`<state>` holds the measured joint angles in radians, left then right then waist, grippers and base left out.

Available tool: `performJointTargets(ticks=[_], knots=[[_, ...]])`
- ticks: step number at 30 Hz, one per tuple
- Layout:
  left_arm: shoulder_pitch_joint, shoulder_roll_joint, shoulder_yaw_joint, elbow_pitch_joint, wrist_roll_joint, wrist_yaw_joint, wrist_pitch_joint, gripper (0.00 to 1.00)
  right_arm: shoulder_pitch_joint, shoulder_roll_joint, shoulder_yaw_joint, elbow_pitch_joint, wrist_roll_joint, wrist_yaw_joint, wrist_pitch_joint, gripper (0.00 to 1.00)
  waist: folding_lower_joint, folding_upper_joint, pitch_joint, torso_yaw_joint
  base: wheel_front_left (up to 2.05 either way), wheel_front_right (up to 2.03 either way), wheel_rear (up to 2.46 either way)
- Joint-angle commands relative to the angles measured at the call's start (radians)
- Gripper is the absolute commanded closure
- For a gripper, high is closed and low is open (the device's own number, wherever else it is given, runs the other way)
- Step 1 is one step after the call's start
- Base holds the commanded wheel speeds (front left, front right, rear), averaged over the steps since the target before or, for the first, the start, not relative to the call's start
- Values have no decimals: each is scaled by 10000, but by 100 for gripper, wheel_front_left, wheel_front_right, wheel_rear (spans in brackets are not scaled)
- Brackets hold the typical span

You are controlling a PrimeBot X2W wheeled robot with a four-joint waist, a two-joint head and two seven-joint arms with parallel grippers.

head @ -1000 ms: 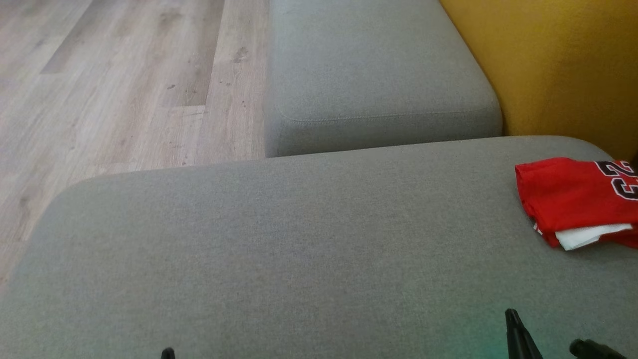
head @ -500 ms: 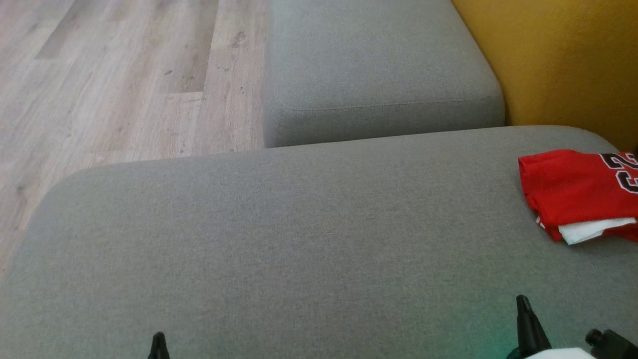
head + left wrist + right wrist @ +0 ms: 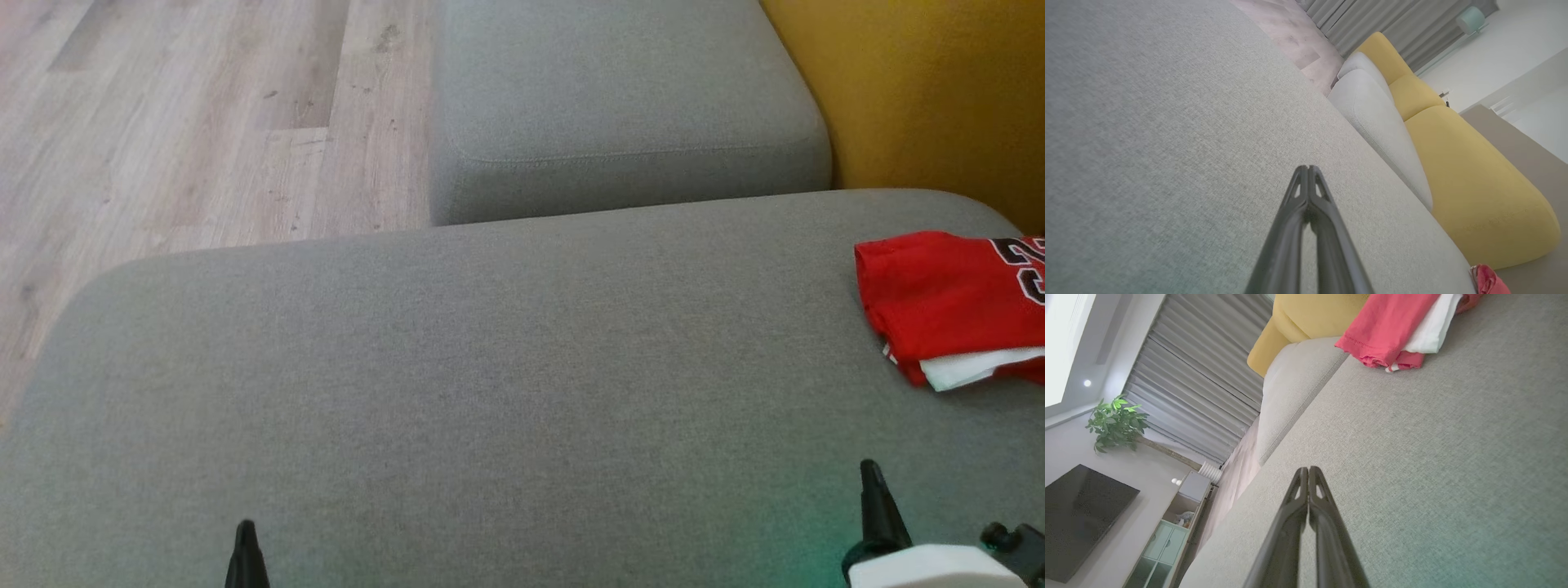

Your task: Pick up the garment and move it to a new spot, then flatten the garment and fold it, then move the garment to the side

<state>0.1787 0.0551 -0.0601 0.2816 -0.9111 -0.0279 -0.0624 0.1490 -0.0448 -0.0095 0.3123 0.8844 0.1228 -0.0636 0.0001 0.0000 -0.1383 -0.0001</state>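
Garment (image 3: pixel 947 302) lies folded at the seat's (image 3: pixel 490 367) far right, left gripper (image 3: pixel 245 535) and right gripper (image 3: pixel 872 482) both clenched empty above bare cushion, so move-aside looks done; next likely just needs arms kept clear of it.

Garment (image 3: pixel 947 302) on near cushion (image 3: pixel 490 367), far right; another cushion (image 3: pixel 612 82) behind.

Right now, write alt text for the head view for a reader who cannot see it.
A folded red garment with a white layer showing lies at the far right of a wide grey cushion. The shut left gripper and right gripper poke up from the bottom edge; wooden floor and a yellow backrest lie beyond.
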Motion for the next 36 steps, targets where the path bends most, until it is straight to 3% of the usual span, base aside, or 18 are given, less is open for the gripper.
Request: performJointTargets(ticks=[1, 36], knots=[[-674, -13, 324, -347, -300, -121, 58, 100, -713, -40, 18, -382, 341, 42, 76, 100, -1, 0, 42, 0, 0, 0, 0], [-1975, -34, 1164, -355, -4258, -659, 1066, 100, -1814, -49, -613, -556, 4431, 64, 1081, 100, -1, 0, 855, 1, 0, 0, 0]])
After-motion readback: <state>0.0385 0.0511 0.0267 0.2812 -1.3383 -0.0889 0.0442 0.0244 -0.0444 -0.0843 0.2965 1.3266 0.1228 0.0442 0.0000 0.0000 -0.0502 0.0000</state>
